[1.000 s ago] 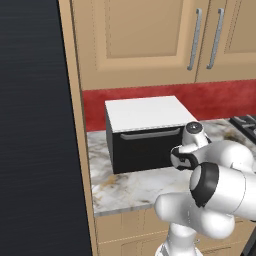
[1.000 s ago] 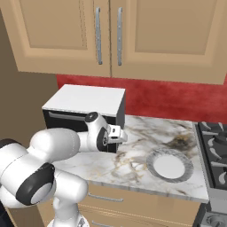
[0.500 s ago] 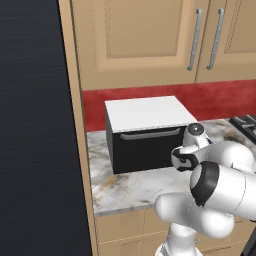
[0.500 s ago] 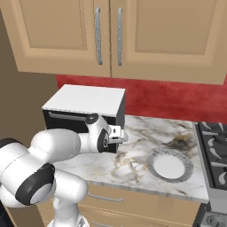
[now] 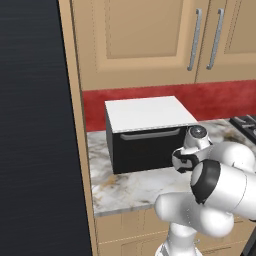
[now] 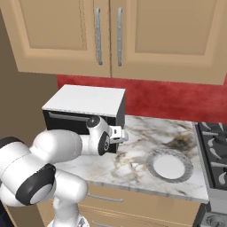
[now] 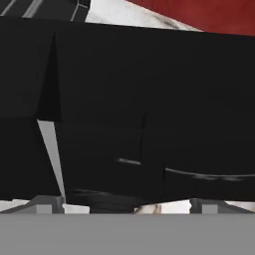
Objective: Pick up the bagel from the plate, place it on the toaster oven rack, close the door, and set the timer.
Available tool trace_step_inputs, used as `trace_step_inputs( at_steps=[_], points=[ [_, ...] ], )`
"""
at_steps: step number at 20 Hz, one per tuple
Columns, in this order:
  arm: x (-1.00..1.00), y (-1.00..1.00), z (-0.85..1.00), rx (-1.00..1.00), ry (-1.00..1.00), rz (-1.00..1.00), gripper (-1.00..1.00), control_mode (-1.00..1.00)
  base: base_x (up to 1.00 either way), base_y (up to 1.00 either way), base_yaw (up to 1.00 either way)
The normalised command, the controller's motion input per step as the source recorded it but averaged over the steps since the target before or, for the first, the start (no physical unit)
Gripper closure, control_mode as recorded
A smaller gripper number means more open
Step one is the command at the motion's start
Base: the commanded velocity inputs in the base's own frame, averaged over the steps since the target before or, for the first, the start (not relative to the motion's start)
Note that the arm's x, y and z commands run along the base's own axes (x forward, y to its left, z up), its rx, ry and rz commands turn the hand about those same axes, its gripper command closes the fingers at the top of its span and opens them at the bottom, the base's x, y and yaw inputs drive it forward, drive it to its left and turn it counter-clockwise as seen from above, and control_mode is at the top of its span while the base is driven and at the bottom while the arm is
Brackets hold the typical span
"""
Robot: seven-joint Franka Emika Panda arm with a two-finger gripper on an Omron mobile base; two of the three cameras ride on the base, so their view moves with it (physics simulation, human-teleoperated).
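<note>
Nothing moved | fingers (image 6: 123, 133) spread wide, empty | door (image 5: 145, 148) shut, right beside fingers

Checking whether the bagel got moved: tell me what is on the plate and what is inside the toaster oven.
The plate lies bare on the marble counter, with no bagel on it. The toaster oven has its black door closed, so its rack and anything on it are hidden.

Toaster oven (image 6: 84, 116) on counter (image 6: 146, 133) under cabinets (image 6: 111, 35), plate (image 6: 169, 165) to its right, stove (image 6: 217, 150) beyond, claw (image 6: 119, 134) seemingly beside oven front
</note>
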Motion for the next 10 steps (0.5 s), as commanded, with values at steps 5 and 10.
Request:
trace_step_inputs(
  at_steps=[5,10],
  points=[
    [0.27,-0.07,0.0,0.0,0.0,0.03,-1.0,-1.0,0.0,0.0,0.0],
    [0.27,-0.04,0.0,0.04,0.05,0.0,-1.0,-1.0,0.0,0.0,0.0]
  ],
)
